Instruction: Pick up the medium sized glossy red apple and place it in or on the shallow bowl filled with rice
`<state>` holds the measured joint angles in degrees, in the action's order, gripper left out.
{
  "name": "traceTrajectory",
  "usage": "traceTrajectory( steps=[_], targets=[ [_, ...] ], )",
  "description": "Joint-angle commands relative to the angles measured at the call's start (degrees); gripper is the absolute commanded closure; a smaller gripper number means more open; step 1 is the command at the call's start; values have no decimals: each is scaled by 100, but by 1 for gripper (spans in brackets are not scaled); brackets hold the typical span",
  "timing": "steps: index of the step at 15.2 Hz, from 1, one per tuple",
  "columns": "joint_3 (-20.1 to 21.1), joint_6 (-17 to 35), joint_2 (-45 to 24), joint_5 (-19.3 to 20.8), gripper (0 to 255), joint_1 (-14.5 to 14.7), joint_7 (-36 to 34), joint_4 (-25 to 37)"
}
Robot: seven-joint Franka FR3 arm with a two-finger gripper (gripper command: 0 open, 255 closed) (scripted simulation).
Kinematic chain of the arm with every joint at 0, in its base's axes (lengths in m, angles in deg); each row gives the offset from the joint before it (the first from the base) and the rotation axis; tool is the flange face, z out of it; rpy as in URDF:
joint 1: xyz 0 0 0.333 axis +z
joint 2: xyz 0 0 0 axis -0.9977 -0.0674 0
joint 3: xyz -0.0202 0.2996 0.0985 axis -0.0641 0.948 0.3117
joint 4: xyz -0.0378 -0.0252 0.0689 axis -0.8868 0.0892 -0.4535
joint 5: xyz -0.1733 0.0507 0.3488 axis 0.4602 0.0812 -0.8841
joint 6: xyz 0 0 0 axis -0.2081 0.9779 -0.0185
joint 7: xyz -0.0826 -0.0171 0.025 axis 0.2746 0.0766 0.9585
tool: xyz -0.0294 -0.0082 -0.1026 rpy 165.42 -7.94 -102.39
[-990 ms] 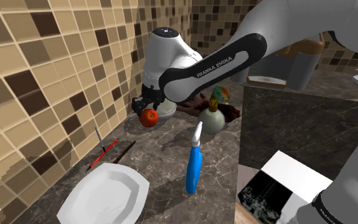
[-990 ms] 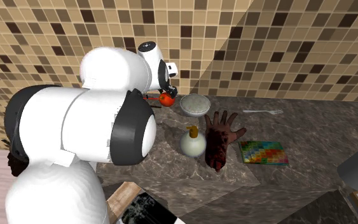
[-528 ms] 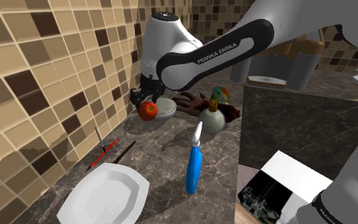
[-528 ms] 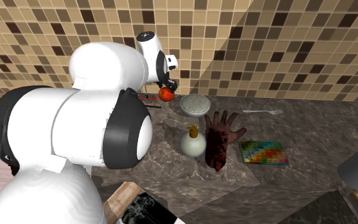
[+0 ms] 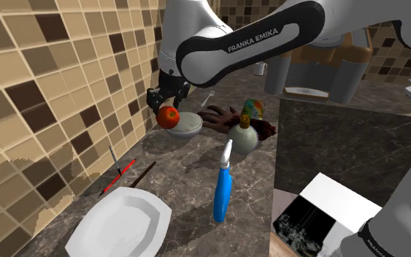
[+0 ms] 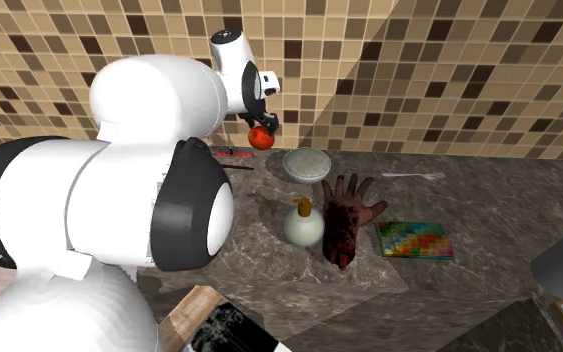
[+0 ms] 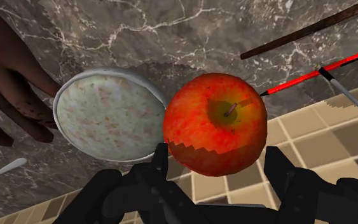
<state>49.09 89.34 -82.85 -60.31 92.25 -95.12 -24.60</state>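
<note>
Item: apple (image 7: 214,124), glossy red, yellow-green at stem, clamped betw. black fingers of gripper (image 5: 164,102), held off the counter (image 5: 189,175). Posn: just beside rim of bowl (image 7: 58,102), tiled-wall side. Bowl: round, shallow, pale speckled rice. Nearby: dark hand-shaped item (image 6: 349,222) past bowl; red-handled tool (image 5: 120,175) nr wall (image 5: 43,80); round white bottle (image 6: 304,225); blue bottle (image 5: 222,188); white plate (image 5: 120,223). Counter: dark veined marble. Wall: brown/tan mosaic.

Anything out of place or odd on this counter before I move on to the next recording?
Yes: a dark, reddish, severed-looking hand lies flat on the counter beside the round cream bottle. It is an odd thing among kitchenware. Nothing looks spilled.
</note>
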Motion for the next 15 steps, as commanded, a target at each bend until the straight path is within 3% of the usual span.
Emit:
traceTrajectory(
  steps=[1, 9, 15],
  targets=[
    [10, -150, 33, -43, 255, -6, 47, 121],
    [-199, -573, -664, -236, 255, -399, 917, 1298],
    [-340, -1179, -1597, -313, 255, -657, 1598, 2855]
  ],
)
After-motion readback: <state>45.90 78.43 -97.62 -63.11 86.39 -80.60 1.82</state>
